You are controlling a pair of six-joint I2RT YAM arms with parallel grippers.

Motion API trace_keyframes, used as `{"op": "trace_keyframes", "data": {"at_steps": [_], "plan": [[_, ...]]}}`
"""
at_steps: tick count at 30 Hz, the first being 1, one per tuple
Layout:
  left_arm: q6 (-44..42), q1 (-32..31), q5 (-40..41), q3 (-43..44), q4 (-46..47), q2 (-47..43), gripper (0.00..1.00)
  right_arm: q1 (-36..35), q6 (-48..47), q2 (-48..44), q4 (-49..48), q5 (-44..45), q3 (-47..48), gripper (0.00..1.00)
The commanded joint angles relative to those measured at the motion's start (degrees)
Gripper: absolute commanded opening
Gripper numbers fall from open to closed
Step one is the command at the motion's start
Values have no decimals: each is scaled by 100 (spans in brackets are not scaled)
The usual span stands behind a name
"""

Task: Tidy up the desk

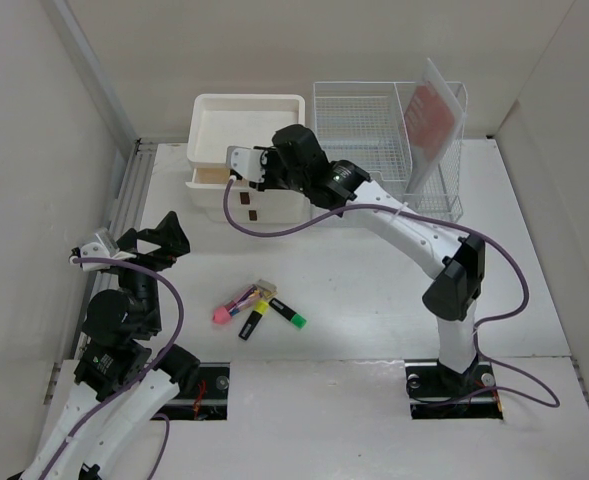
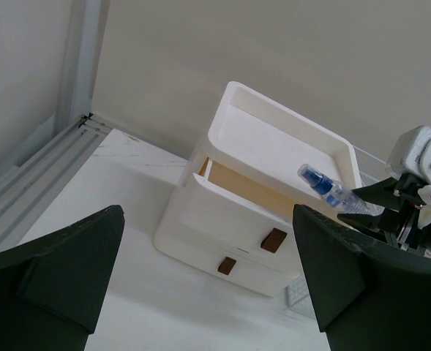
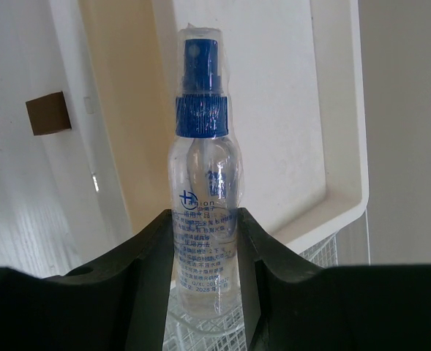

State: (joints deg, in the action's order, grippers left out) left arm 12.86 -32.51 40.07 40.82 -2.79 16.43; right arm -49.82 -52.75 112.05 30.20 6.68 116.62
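Bench [image 1: 374, 280], white, spanning the whole enclosure between beige walls. Right hand [image 3: 204, 219] clamped on a clear spray bottle [image 3: 200, 168] with a blue nozzle, held over the drawer unit [image 1: 199, 120] at the far edge; upper drawer [image 2: 230, 212] slightly open. Left hand [image 2: 208, 219] with fingers wide apart, holding nothing, above the bench's left side. Highlighters [image 1: 259, 308] lie near the front centre. Wire rack [image 1: 359, 120] stands far right.

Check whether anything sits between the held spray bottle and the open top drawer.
Nothing visible does. The right gripper holds the spray bottle above the drawer unit, close to its partly open top drawer, whose visible gap looks bare.
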Motion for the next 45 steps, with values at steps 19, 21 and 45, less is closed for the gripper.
{"op": "trace_keyframes", "data": {"at_steps": [19, 21, 45], "plan": [[-82, 8, -61, -12, 244, -25, 100, 69, 292, 168, 206, -773, 379, 30], [-82, 8, -61, -12, 244, -25, 100, 69, 344, 168, 206, -773, 379, 43], [-82, 8, -61, -12, 244, -25, 100, 69, 670, -220, 986, -3364, -34, 4]]}}
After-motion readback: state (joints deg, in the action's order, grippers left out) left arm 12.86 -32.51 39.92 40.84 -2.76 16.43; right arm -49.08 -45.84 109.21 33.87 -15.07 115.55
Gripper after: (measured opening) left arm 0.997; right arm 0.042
